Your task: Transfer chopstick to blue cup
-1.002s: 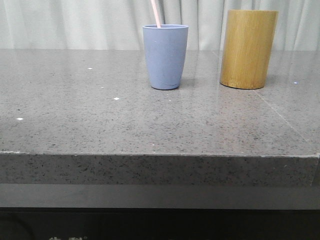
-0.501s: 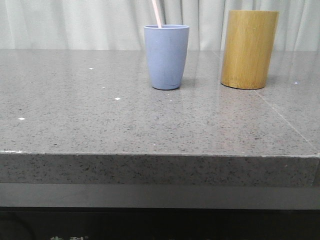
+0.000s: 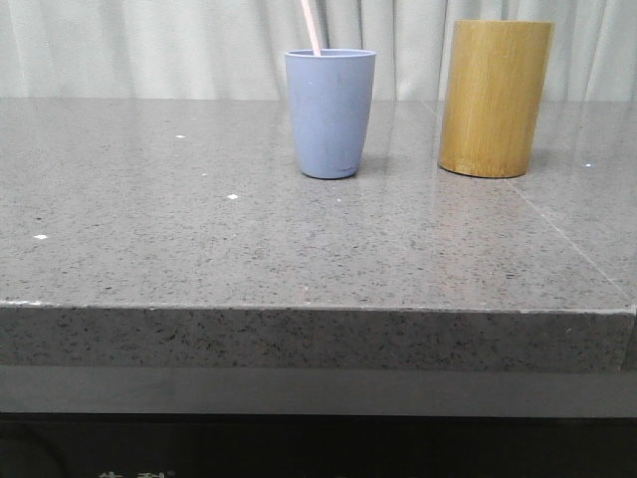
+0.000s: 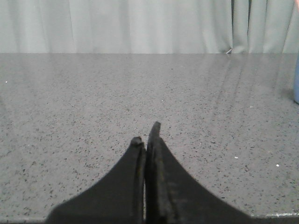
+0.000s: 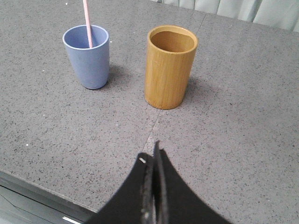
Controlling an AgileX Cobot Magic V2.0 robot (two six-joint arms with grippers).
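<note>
Now we see the chopstick (image 5: 87, 23) standing in the blue cup (image 3: 329, 113) near the bench's (image 3: 199, 259) far edge. Both our grippers, left (image 4: 145, 142) and right (image 5: 150, 156), hang low, pressed closed, holding nothing.

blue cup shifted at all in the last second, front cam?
No real move. The blue cup stands the same way left of the bamboo holder, with the chopstick inside it.
</note>
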